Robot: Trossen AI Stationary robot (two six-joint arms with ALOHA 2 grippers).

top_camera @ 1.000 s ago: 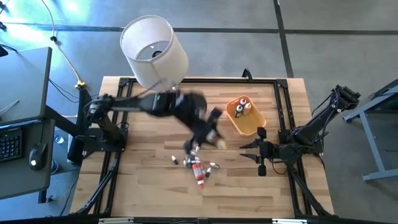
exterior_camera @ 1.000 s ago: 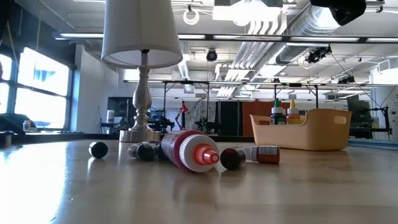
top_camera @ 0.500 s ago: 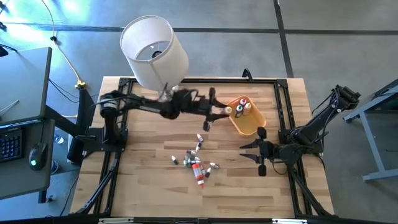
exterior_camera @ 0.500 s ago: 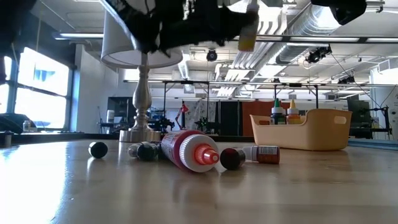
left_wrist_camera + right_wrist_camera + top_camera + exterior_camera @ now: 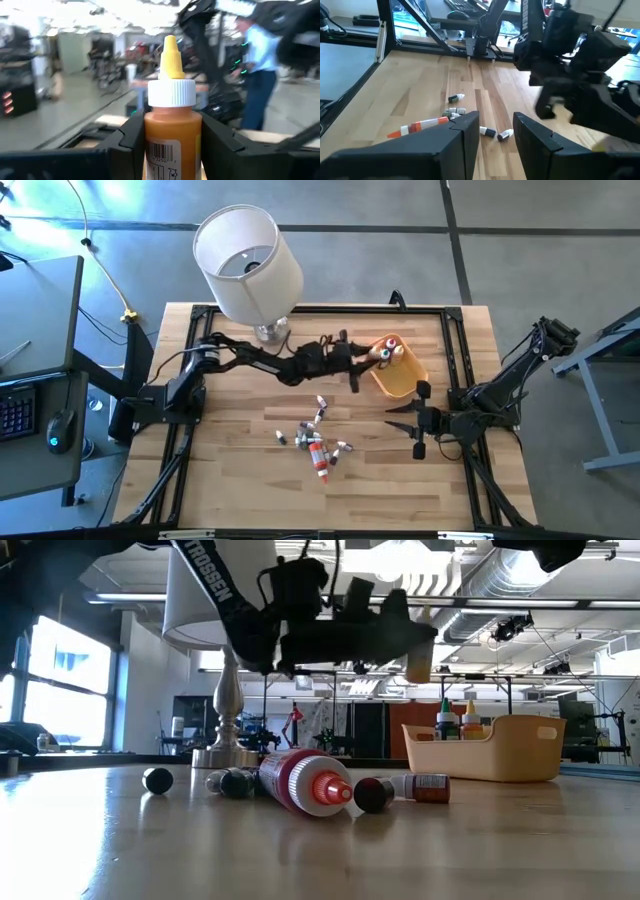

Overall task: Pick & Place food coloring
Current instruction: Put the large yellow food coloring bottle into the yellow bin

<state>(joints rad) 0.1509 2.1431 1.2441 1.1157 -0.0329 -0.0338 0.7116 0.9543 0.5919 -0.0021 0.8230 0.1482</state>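
My left gripper [image 5: 366,361] reaches level from the table's left and is shut on an orange food coloring bottle [image 5: 172,125] with a white collar and a yellow pointed cap. In the low view this bottle [image 5: 418,655] hangs above the left rim of the orange bowl [image 5: 500,755]. Three more bottles [image 5: 391,350] stand upright inside the bowl [image 5: 402,383]. Several small bottles and a larger red-and-white tube [image 5: 316,442] lie on their sides on the wood near the table's middle. My right gripper [image 5: 415,426] waits open just near of the bowl, nothing between its fingers [image 5: 465,131]. My left gripper pinches the bottle's orange body [image 5: 152,132] between its two fingers, just below the white collar. The fingers [image 5: 131,137] come level from the table's left, one on each side. The bottle stands upright, cap up, lifted clear of table and bowl.
A white-shaded lamp [image 5: 248,258] stands at the far left, its base [image 5: 268,332] close behind my left arm. A black frame [image 5: 455,360] runs around the wooden top. A person in a light blue shirt [image 5: 260,55] stands beyond the table.
My left gripper has carried the orange bottle from above the pile toward the far right, up to the bowl, sinking as it went. It has tipped from pointing down to about level, and the bottle now stands upright.
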